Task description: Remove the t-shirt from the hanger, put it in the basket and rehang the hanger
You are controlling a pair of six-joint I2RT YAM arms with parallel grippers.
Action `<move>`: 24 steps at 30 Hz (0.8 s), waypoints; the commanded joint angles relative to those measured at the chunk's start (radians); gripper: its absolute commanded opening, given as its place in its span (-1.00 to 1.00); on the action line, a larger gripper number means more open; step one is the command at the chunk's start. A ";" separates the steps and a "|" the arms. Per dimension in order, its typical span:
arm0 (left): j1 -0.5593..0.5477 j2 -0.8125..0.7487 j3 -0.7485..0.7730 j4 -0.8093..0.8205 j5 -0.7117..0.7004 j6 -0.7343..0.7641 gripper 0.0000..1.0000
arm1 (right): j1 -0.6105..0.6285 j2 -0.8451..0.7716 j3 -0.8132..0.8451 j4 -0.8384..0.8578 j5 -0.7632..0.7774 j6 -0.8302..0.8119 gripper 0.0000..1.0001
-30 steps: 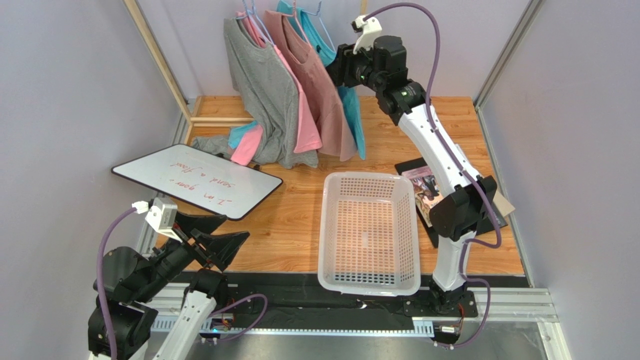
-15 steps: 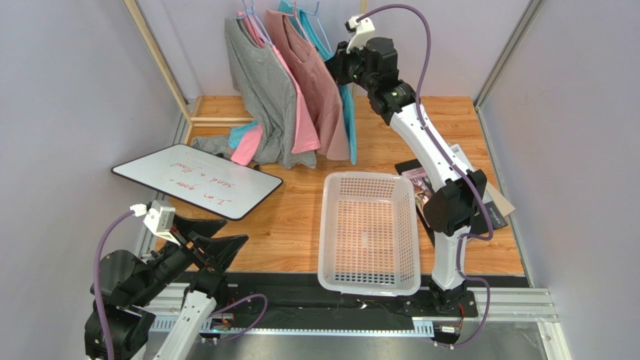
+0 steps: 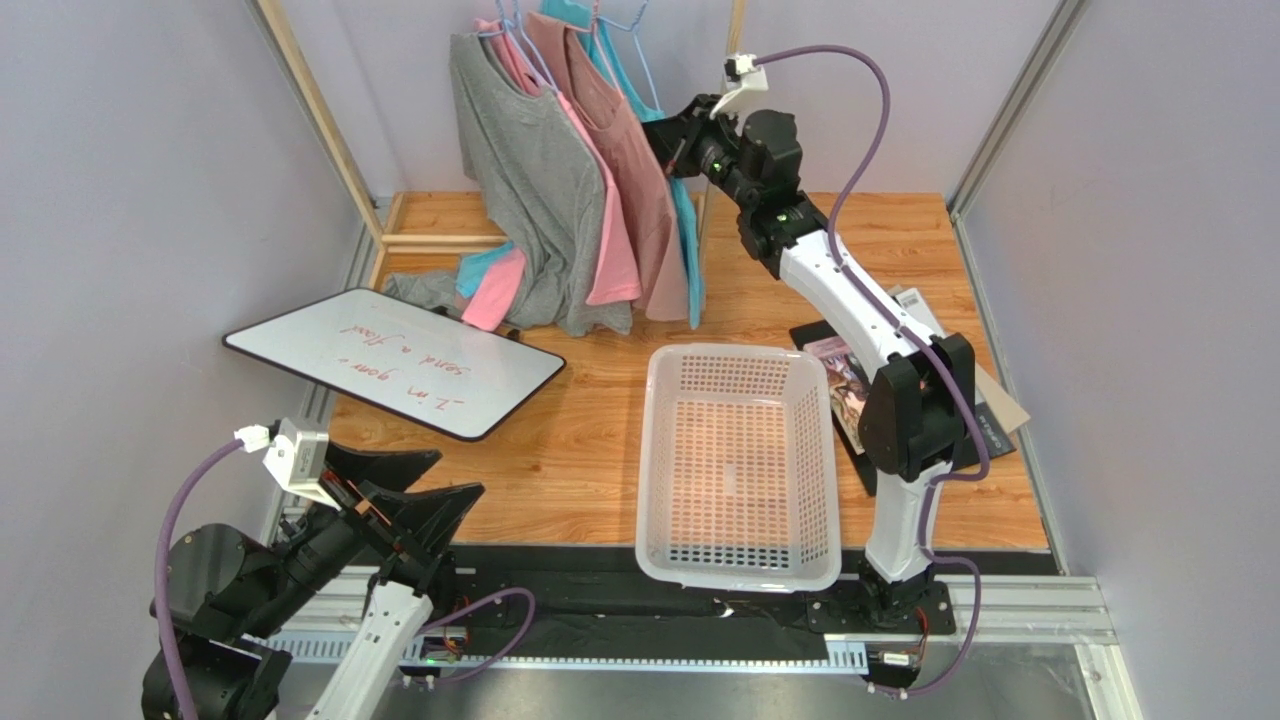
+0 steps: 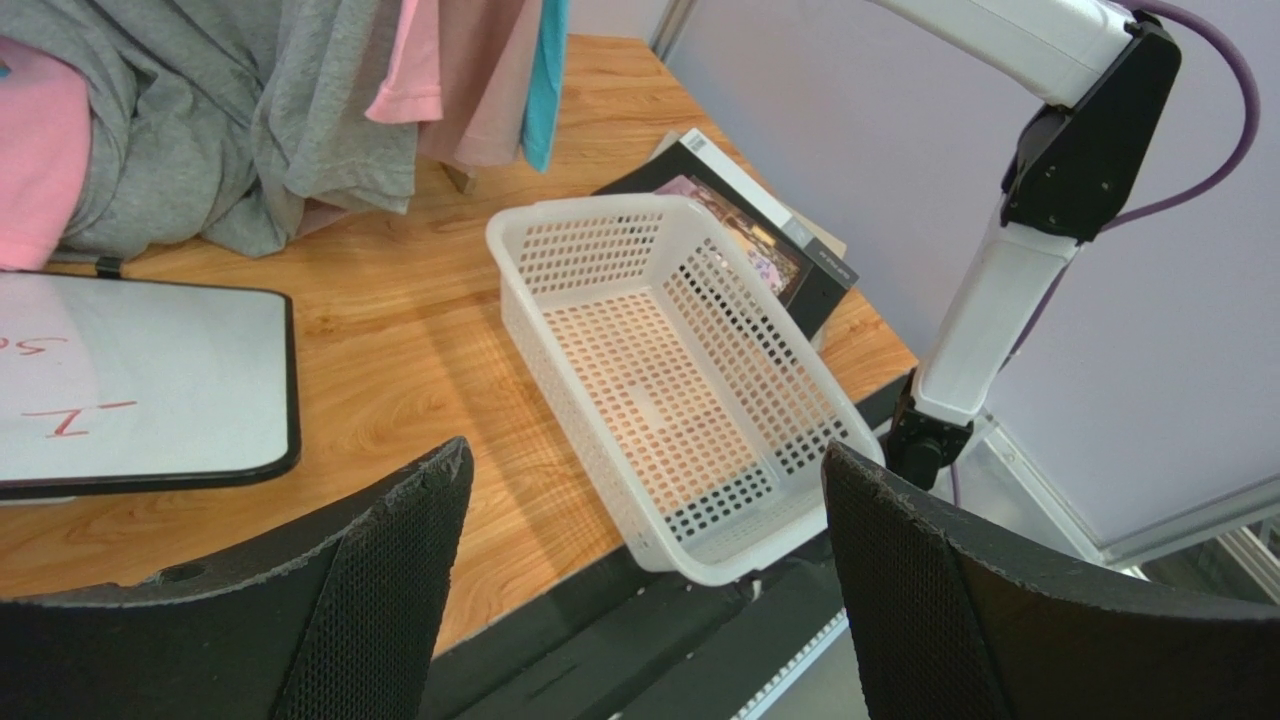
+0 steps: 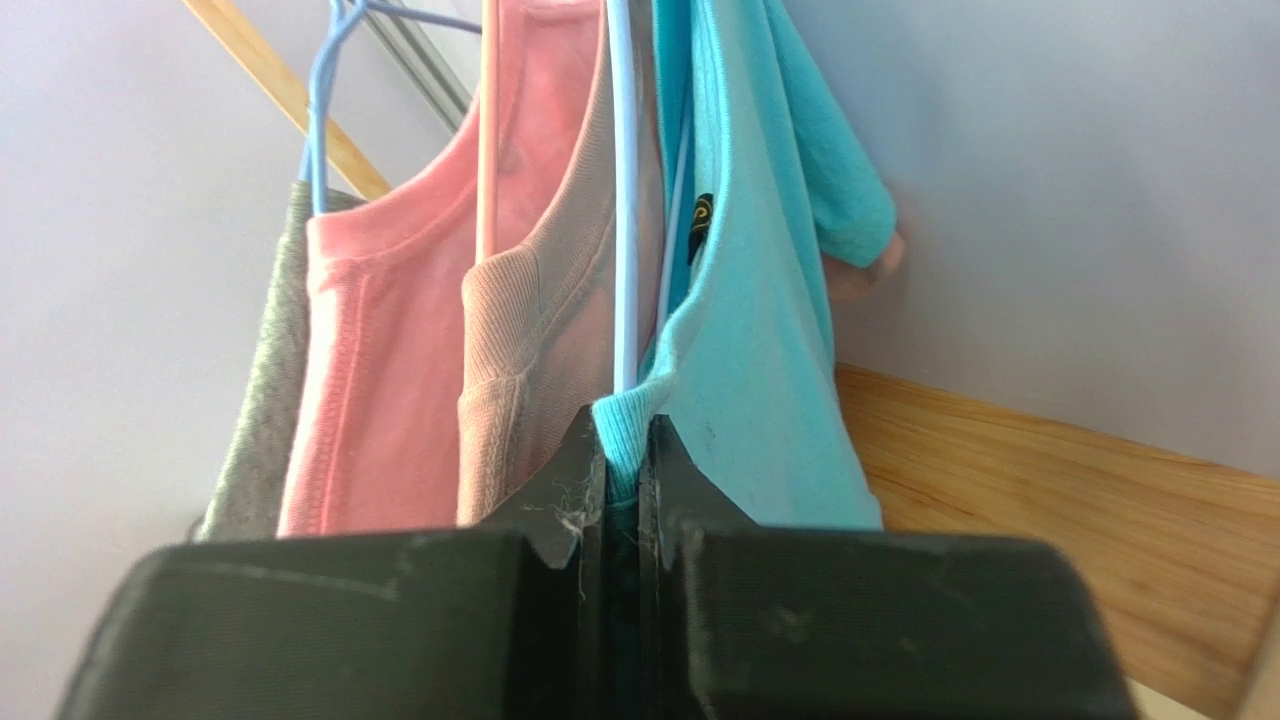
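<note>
The teal t-shirt [image 5: 759,360] hangs rightmost on the rail, on a light-blue wire hanger [image 5: 622,195]. Its small dark neck label shows inside the collar. In the top view the t-shirt [image 3: 688,240] shows as a thin teal strip behind the brownish-pink shirt [image 3: 624,165]. My right gripper [image 5: 622,438] is shut on the t-shirt's ribbed collar edge, right below the hanger wire; in the top view the right gripper [image 3: 661,138] is raised against the clothes. My left gripper [image 4: 643,510] is open and empty, raised at the near left, far from the clothes.
A salmon-pink shirt [image 5: 383,375] and a grey shirt [image 3: 519,165] hang left of the brownish-pink one. More clothes lie heaped on the table [image 3: 466,285]. A white basket [image 3: 736,458], a whiteboard [image 3: 394,360] and books [image 3: 849,383] lie on the wooden table.
My right arm has stayed up at the hanging clothes, and the shirts hang much as before. My left arm has drawn back slightly toward the near left.
</note>
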 commanded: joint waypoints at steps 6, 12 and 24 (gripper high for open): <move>0.000 0.001 0.042 -0.051 -0.019 0.013 0.80 | -0.043 -0.059 -0.160 0.547 -0.050 0.279 -1.00; 0.000 0.002 0.045 -0.057 -0.024 0.019 0.80 | -0.054 -0.033 -0.193 0.737 -0.073 0.408 -1.00; 0.000 -0.007 0.045 -0.072 -0.028 0.021 0.80 | -0.054 -0.054 -0.249 0.858 -0.098 0.413 -1.00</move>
